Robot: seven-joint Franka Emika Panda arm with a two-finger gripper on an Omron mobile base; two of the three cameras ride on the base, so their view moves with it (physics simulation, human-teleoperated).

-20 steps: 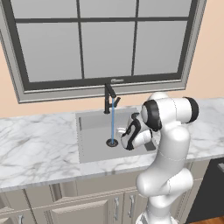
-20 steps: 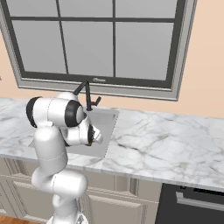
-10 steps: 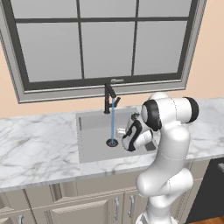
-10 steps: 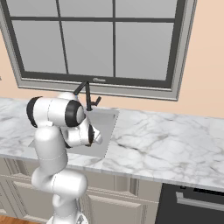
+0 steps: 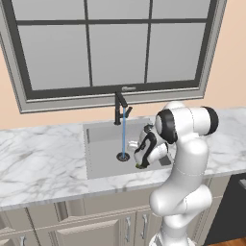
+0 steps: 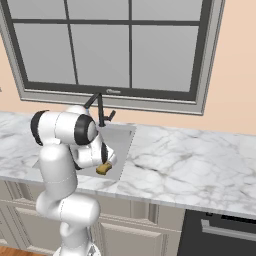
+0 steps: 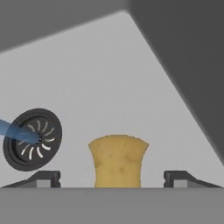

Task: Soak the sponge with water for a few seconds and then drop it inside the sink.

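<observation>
**Pincer has just let go over the sink**

What has changed is the pincer (image 7: 112, 179): a moment ago we had it clamped on the sponge (image 7: 117, 161), and now its two dark fingertips (image 7: 44, 178) stand wide apart in the hand view, one on each side of the yellow block, with clear gaps between them and it. So the sponge is no longer gripped. It sits between the open tips, over the grey floor of the sink (image 5: 103, 158), beside the round drain (image 7: 32, 139) and not on it. Whether it is already resting on the basin floor or falling, we cannot tell.

The water (image 5: 124, 132) runs in a thin blue line from the black faucet (image 5: 118, 106) straight into the drain. In the left base view the sponge shows as a small yellow patch under the hand, just to the right of the stream and clear of it. In the right base view we see it at the hand's tip, inside the basin's edge and away from the marble table (image 6: 190, 160).

We judge that soaking is done and the drop is happening now. What remains is to lift the arm clear.
</observation>
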